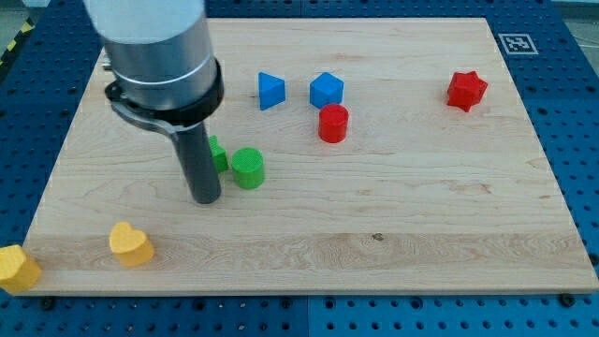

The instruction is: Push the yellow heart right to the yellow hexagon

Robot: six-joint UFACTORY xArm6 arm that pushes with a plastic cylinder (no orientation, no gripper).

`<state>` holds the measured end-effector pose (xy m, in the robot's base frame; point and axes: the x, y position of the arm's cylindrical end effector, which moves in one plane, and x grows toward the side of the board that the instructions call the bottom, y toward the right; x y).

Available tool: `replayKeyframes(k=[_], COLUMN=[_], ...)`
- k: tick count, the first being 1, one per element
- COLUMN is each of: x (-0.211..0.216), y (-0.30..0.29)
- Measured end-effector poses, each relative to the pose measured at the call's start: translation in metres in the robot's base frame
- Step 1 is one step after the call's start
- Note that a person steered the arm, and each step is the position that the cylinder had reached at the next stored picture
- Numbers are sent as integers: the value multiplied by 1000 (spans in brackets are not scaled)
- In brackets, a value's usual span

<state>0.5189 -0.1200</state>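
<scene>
Nearest me, the yellow hexagon (18,267) is sitting at the board's bottom-left corner, the yellow heart (130,243) lying just to its right, apart from it. My tip (205,198) is resting higher up, well above the heart and beside a green cylinder (248,168); there is no pincer on this rod. Farther off are standing a red cylinder (333,124), two blue blocks (271,91) and a red star (466,90).

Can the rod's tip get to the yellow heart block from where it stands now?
Probably yes. My tip stands beside the green cylinder block, up and to the right of the yellow heart block, with only bare wooden board between them.
</scene>
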Motion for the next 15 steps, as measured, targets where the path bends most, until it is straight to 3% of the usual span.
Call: replayKeyframes(k=[5,7,9,11,15], x=[29,29,29,37,43], y=[-91,-78,-9,-16,-107])
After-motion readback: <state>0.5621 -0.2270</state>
